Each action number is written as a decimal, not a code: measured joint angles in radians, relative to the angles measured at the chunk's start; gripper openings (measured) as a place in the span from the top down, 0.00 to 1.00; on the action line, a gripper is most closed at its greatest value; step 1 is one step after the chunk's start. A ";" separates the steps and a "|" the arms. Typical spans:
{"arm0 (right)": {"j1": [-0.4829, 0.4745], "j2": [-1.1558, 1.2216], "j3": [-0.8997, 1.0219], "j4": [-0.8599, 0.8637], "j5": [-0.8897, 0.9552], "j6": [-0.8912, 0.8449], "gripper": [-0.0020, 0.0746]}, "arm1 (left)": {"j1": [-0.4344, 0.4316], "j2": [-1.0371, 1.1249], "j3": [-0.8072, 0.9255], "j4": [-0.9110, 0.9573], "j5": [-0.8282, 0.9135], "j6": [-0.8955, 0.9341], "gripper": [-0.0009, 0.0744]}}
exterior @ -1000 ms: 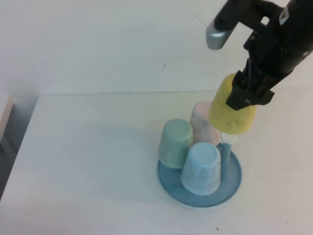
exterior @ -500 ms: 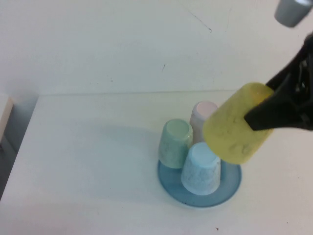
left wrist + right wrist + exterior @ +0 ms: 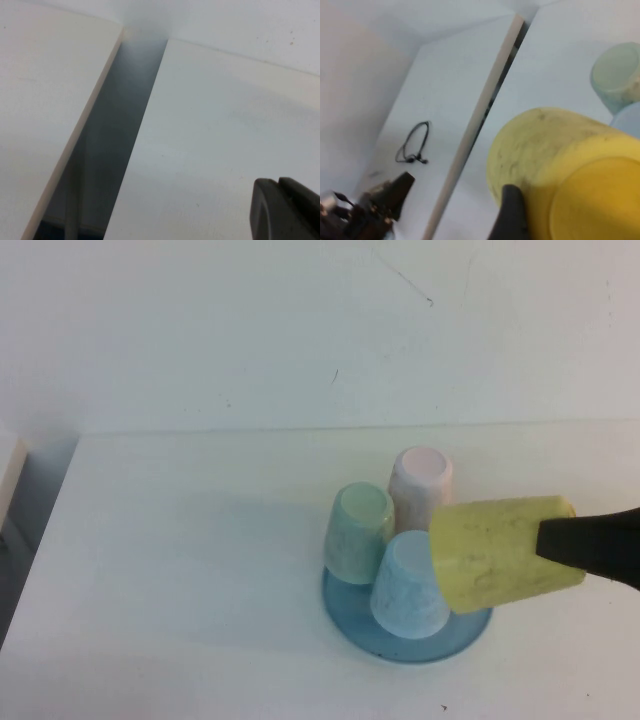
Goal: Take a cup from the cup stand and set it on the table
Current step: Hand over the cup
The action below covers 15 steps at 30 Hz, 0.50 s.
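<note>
My right gripper (image 3: 548,540) is shut on the yellow speckled cup (image 3: 495,552) and holds it tipped on its side in the air, just right of the cup stand (image 3: 365,625). In the right wrist view the cup (image 3: 555,160) fills the lower right of the frame, with one black finger (image 3: 512,215) on its outer wall. The stand's round blue base rests on the white table (image 3: 180,570); its pegs are hidden by cups. My left gripper (image 3: 281,202) shows only as a dark tip over the table's left part, away from the stand.
A mint green cup (image 3: 358,532), a light blue cup (image 3: 408,585) and a pink cup (image 3: 420,485) sit upside down on the stand. A dark gap (image 3: 115,150) runs along the table's left edge beside another white surface. A black cable (image 3: 412,145) lies there.
The yellow cup, already off its peg, tipped from upside down to lying sideways, and moved right and down in the high view. The right arm swung mostly out of that view.
</note>
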 joint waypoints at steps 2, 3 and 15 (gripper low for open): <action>-0.041 0.025 0.011 0.040 0.045 -0.013 0.26 | 0.000 0.000 0.000 0.000 0.000 0.000 0.99; -0.055 0.040 0.011 0.066 0.075 -0.029 0.26 | 0.000 0.000 0.000 0.000 0.000 0.000 0.99; -0.070 0.207 0.012 0.269 0.244 -0.056 0.26 | 0.000 0.000 0.000 0.000 0.000 0.000 0.99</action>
